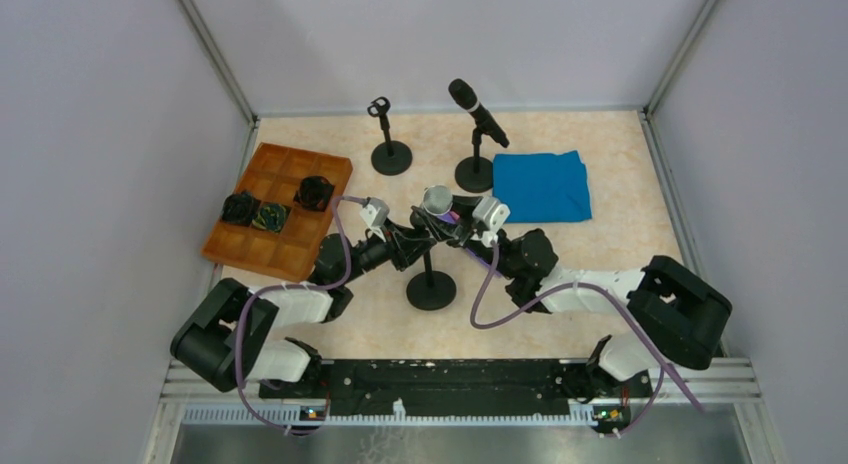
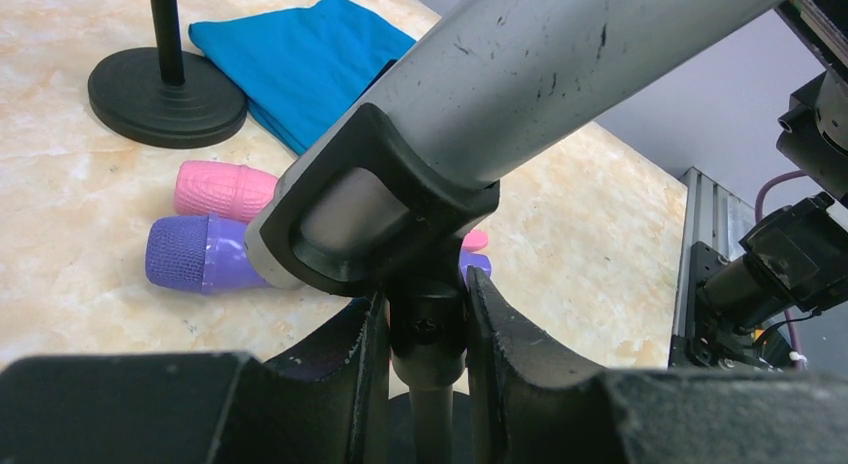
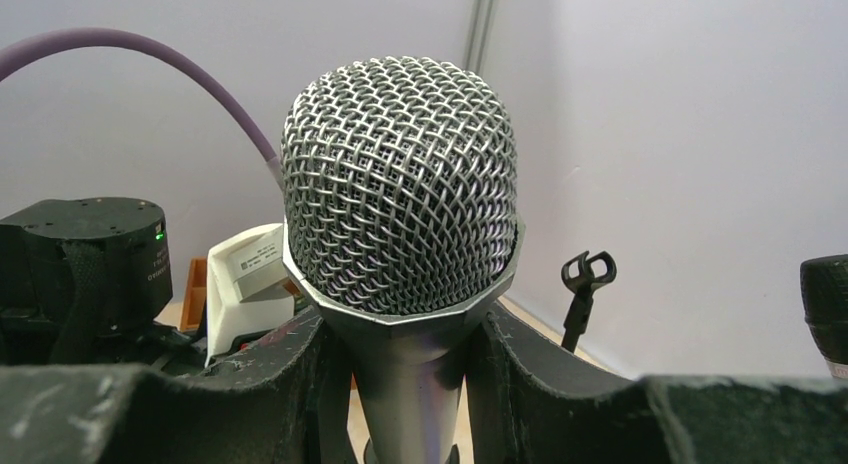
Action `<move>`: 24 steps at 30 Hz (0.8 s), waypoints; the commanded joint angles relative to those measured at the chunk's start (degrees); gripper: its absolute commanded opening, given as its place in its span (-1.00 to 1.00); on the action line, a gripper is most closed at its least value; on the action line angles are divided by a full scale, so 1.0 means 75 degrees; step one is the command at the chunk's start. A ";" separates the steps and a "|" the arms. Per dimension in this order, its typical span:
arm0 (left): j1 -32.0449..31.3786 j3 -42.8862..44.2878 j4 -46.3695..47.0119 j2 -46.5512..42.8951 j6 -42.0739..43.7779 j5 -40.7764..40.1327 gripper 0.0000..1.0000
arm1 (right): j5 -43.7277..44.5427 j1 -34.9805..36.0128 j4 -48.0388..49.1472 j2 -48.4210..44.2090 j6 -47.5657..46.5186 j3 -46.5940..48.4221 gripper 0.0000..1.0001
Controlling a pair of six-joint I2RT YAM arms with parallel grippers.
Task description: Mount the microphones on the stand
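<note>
A silver microphone (image 1: 437, 199) with a mesh head (image 3: 400, 184) sits with its body (image 2: 560, 74) in the black clip (image 2: 380, 214) of the near stand (image 1: 431, 289). My left gripper (image 2: 427, 304) is shut on the stand's swivel neck just below the clip; it also shows in the top view (image 1: 405, 242). My right gripper (image 3: 405, 354) is shut on the silver microphone's body below the head, also in the top view (image 1: 458, 232). A black microphone (image 1: 478, 112) sits in the back right stand (image 1: 475, 172). The back left stand (image 1: 390, 134) has an empty clip (image 3: 588, 272).
A pink microphone (image 2: 225, 189) and a purple microphone (image 2: 200, 254) lie on the table behind the near stand. A blue cloth (image 1: 542, 186) lies at the back right. An orange tray (image 1: 280, 239) with black items stands at the left. Walls enclose three sides.
</note>
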 commanded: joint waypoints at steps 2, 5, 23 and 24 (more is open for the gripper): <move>-0.0402 0.0060 0.0891 -0.0453 0.0559 0.1401 -1.00 | 0.0470 -0.0034 -0.4149 0.1569 -0.0055 -0.0985 -1.00; -0.0404 0.0068 0.0764 -0.0522 0.0626 0.1363 -1.00 | 0.0507 -0.0023 -0.4188 0.1645 0.0245 -0.1047 -1.00; -0.0407 0.0106 0.0598 -0.0603 0.0713 0.1363 -1.00 | 0.0810 0.0130 -0.3443 0.2820 0.0525 -0.1329 -1.00; -0.0401 0.0102 0.0601 -0.0603 0.0714 0.1362 -1.00 | 0.0820 0.0130 -0.3413 0.2850 0.0513 -0.1338 -1.00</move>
